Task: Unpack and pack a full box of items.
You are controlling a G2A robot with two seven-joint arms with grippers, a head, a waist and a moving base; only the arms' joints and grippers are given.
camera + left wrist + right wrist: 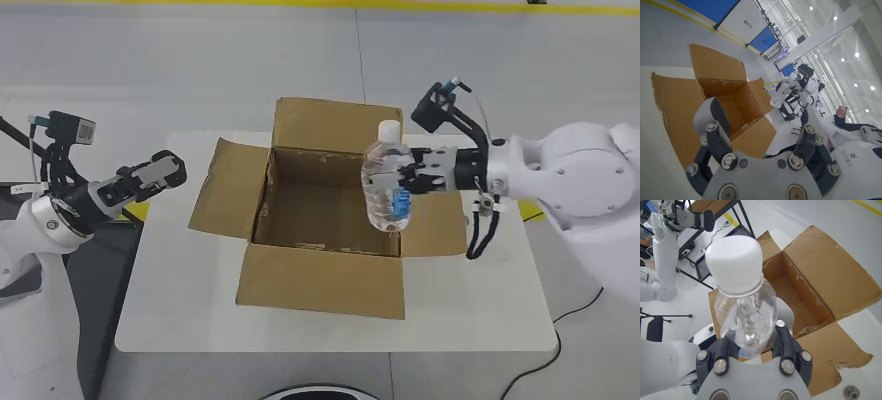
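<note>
"Where's the bottle (386,190) now?"

"In the air, upright with its cap up, over the rim of the box (325,215) on the right arm's side. The right gripper (398,175) is clamped round its body, below the shoulder."

"Going in or coming out?"

"Can't tell from here. Either way, I'd want it kept vertical and carried well clear of that wall and the flap beyond it. A clipped flap could drag the whole box across the table (480,300)."

"Is that grip safe?"

"The bottle is thin clear plastic with a faceted, crinkly shoulder, so it's slick and will give under pressure. I'd squeeze firmly but not hard, and set it down gently rather than drop it. The white cap is smooth and rounded, and there's a blue label low on the bottle."

"And the box?"

"Plain brown corrugated card with all four flaps splayed out and ragged, torn edges along the rim."

"The other arm?"

"The left gripper (165,170) hangs well off the box's opposite side with its fingers spread, holding nothing."
</note>
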